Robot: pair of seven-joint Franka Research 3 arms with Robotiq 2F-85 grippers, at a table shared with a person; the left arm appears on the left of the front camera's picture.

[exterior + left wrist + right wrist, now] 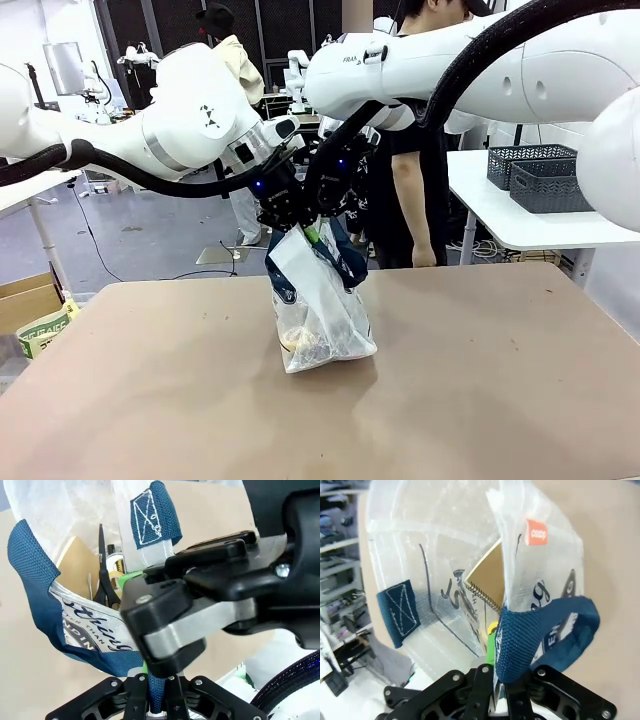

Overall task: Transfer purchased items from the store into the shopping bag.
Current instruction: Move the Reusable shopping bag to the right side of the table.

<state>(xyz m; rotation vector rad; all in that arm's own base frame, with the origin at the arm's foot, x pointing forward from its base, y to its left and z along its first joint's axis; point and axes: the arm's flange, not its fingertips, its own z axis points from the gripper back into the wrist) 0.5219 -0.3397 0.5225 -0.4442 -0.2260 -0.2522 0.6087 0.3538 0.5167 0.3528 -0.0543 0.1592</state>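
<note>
The shopping bag (322, 318), translucent white plastic, stands on the brown table (480, 380) and is pulled up by its navy handles. My left gripper (283, 214) is shut on one navy strap (156, 692). My right gripper (336, 206) is shut on the other strap (540, 635). Through the bag's open mouth I see purchased items: black scissors (102, 575), a brown spiral pad (489, 577) and a yellowish round piece (297, 340) at the bottom. In the left wrist view the right gripper's black body (200, 610) looms just above my left gripper (157, 692).
A person (415, 170) in dark clothes stands behind the far edge. Two dark grey lattice baskets (545, 175) sit on a white side table (500, 225) at the back right; I cannot tell whether either is the store. An orange tag (537, 532) marks the bag's rim.
</note>
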